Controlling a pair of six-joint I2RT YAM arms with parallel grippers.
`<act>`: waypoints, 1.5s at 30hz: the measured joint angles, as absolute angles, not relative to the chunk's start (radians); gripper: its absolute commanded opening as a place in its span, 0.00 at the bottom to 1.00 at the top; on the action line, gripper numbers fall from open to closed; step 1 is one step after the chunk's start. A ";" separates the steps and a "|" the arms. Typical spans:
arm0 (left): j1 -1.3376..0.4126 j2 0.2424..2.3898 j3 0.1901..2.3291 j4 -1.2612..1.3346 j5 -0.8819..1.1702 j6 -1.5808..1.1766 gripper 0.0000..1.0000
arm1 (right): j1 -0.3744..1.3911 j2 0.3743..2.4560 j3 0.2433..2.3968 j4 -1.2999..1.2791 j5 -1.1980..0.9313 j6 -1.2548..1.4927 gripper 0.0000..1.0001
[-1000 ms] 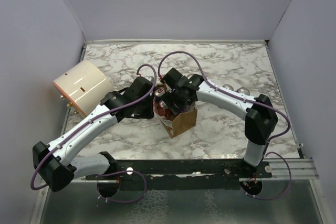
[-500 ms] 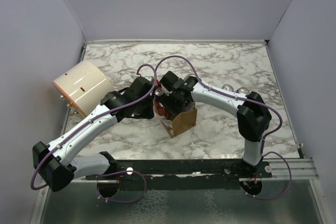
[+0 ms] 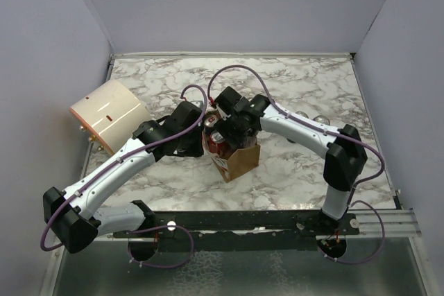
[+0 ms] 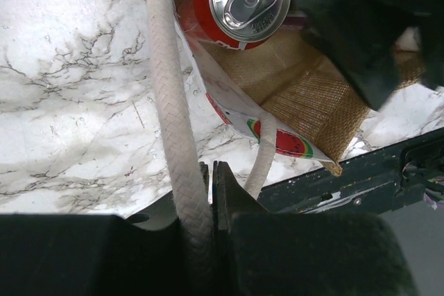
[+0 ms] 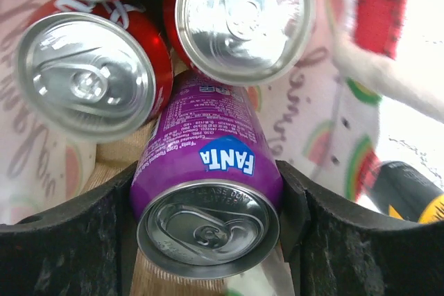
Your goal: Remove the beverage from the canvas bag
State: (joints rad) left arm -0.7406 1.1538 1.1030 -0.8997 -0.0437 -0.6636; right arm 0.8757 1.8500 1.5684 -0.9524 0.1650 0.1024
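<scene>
The canvas bag [image 3: 239, 159] stands upright mid-table, brown with a watermelon print [image 4: 288, 145] on its side. My left gripper [image 4: 210, 171] is shut on one white rope handle [image 4: 170, 102], holding that side of the bag's mouth. My right gripper [image 5: 208, 178] reaches down into the bag, and its two pads press either side of a purple Fanta can [image 5: 205, 192], the beverage. Red cans [image 5: 90, 77] [image 5: 239, 19] stand upright beside it in the bag. From above, my right gripper is over the bag's mouth and hides most of it.
A large cream cylinder [image 3: 107, 114] lies at the left by the wall. Two small shiny round objects [image 3: 310, 117] sit on the marble behind my right arm. A black and yellow object [image 5: 409, 188] shows just outside the bag. Walls close in on three sides.
My right gripper's jaws have closed in on the purple can inside the bag, and the right arm has shifted slightly. The left arm and the bag have stayed put.
</scene>
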 measured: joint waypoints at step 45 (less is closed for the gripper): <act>-0.739 1.179 1.105 -0.898 -0.046 -0.666 0.10 | 0.870 1.264 1.549 -0.728 0.506 0.170 0.02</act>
State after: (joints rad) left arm -0.7395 1.1786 1.1049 -0.8978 -0.0463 -0.6662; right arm 0.8703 1.2644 1.5490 -0.7280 0.5056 0.1696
